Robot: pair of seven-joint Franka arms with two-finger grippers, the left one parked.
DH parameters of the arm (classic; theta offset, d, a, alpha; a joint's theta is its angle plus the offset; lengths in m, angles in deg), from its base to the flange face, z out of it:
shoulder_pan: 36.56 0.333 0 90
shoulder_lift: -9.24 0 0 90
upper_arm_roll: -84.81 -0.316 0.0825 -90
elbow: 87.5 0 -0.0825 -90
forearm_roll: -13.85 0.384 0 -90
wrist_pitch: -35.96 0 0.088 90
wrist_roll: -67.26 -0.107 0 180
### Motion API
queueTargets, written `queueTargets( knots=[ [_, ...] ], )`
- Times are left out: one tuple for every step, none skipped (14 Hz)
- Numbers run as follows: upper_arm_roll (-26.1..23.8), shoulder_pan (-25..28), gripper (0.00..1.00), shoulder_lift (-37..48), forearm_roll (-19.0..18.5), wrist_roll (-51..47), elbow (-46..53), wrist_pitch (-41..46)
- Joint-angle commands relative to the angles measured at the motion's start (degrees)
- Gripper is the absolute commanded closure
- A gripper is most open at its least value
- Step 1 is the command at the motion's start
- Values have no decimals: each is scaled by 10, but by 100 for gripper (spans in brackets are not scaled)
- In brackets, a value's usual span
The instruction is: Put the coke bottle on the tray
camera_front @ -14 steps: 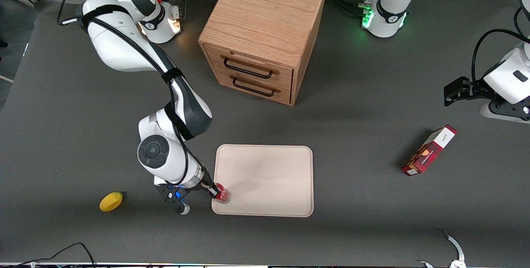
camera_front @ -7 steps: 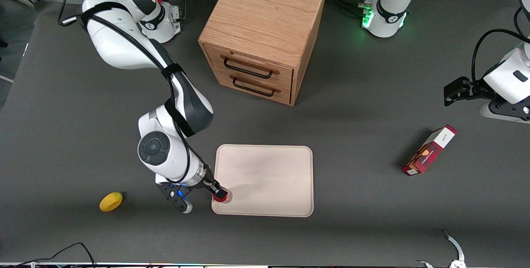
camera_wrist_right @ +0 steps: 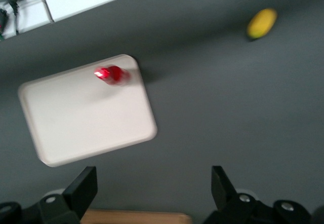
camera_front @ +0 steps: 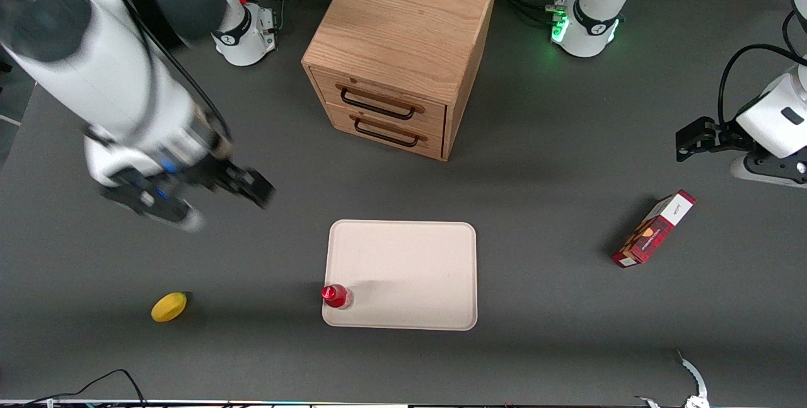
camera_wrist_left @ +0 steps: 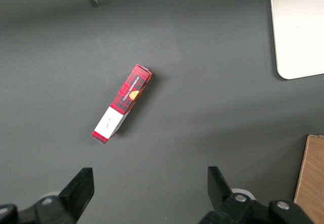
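Observation:
The small red coke bottle (camera_front: 335,295) stands upright on the cream-white tray (camera_front: 410,269), in the tray's corner nearest the front camera on the working arm's side. It also shows in the right wrist view (camera_wrist_right: 112,74), standing on the tray (camera_wrist_right: 86,117). My gripper (camera_front: 252,186) is open and empty, raised high above the table, well away from the bottle, toward the working arm's end and farther from the front camera. In the right wrist view the gripper (camera_wrist_right: 154,188) has its jaws wide apart with nothing between them.
A wooden two-drawer cabinet (camera_front: 400,48) stands farther from the front camera than the tray. A yellow lemon (camera_front: 169,306) lies toward the working arm's end. A red carton box (camera_front: 654,228) lies toward the parked arm's end.
My gripper has let go of the bottle, opened, and risen up and away from the tray. The bottle stays standing in the tray's corner.

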Motion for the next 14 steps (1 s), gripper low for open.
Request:
queueTargets(
  knots=[
    [72,-42,0,151,68,120,-180,-3],
    [112,-41,0,184,89,163,-215,-10],
    [135,-43,0,207,93,195,-246,-17],
    [150,-44,0,226,94,215,-275,-28],
    [171,-44,0,244,95,232,-313,-49],
    [191,-44,0,271,113,257,-364,-89],
    [214,-43,0,298,142,281,-414,-126],
    [227,-42,0,314,154,291,-449,-148],
    [229,-40,0,317,155,292,-458,-149],
    [228,-38,0,317,155,291,-458,-147],
    [228,-37,0,316,156,283,-455,-145],
    [227,-37,0,310,157,280,-442,-137],
    [228,-37,0,304,163,272,-425,-119],
    [228,-37,0,295,166,271,-409,-107]
  ],
)
